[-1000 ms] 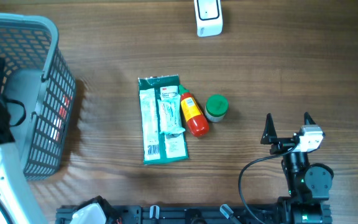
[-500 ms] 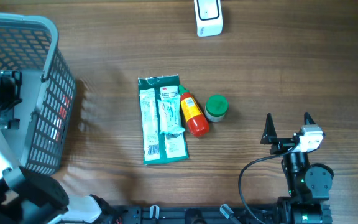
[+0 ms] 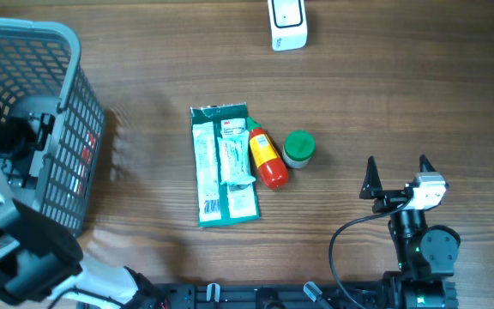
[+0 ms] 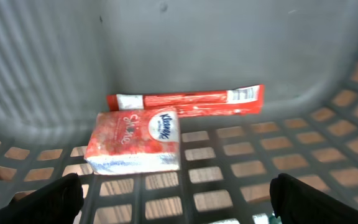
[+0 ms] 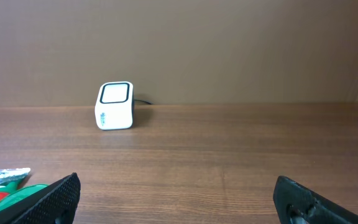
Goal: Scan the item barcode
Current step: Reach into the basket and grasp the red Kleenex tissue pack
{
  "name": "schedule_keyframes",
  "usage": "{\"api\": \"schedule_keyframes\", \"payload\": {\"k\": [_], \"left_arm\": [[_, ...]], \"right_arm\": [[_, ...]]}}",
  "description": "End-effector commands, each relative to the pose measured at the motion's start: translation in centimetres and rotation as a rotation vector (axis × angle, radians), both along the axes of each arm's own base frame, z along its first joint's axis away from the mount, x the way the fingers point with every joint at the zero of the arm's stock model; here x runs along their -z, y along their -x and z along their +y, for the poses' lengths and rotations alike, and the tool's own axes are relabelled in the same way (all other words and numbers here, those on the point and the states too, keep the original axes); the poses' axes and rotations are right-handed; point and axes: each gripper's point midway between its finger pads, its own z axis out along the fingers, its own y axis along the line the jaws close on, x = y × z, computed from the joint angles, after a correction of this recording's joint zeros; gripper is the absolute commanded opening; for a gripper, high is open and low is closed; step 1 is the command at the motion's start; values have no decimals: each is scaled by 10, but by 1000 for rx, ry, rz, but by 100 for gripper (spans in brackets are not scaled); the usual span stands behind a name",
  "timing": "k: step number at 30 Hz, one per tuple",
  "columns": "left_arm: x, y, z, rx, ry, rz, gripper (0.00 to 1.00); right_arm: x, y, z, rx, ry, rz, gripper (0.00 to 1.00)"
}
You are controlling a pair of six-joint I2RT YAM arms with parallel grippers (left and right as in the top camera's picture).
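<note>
Inside basket [image 3: 71, 146], left tool [image 4: 179, 198] shifted (jaws wide, empty) over tissue pack [image 4: 135, 142]; right tool [image 3: 397, 167] unmoved, wide, empty.

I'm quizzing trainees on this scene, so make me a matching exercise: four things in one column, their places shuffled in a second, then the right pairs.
Things:
1. scanner
2. tissue pack
3. green-lidded jar
4. flat green packet

Places:
A. inside the basket
B. just right of the red and yellow bottle
C. far edge of the table
D. just left of that bottle

Pairs: 1-C, 2-A, 3-B, 4-D
</note>
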Motion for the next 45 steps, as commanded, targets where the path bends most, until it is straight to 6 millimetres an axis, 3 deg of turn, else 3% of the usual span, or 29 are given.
{"api": "schedule_keyframes", "payload": {"k": [1,4,13,20,26,28,30,32,35,41,45], "left_arm": [[28,4,-2,16,70,79,100],[39,10,-7,16,113,135,100],[47,19,-12,67,139,168,100],[74,38,-27,66,188,224,100],[76,34,-24,66,176,208,99],[77,30,-22,66,164,194,95],[78,28,-20,66,155,183,81],[78,27,-19,66,151,178,76],[78,27,-19,66,151,177,61],[75,28,-20,66,152,178,56],[59,22,-15,67,120,139,56]], "right_arm": [[0,0,1,-2,10,0,100],[0,0,1,-2,10,0,100],[0,0,1,-2,10,0,100],[0,0,1,-2,10,0,100],[0,0,1,-2,10,0,100],[0,0,1,-2,10,0,99],[0,0,1,-2,10,0,100],[0,0,1,-2,10,0,100],[0,0,1,-2,10,0,100],[0,0,1,-2,10,0,100],[0,0,1,-2,10,0,100]]}}
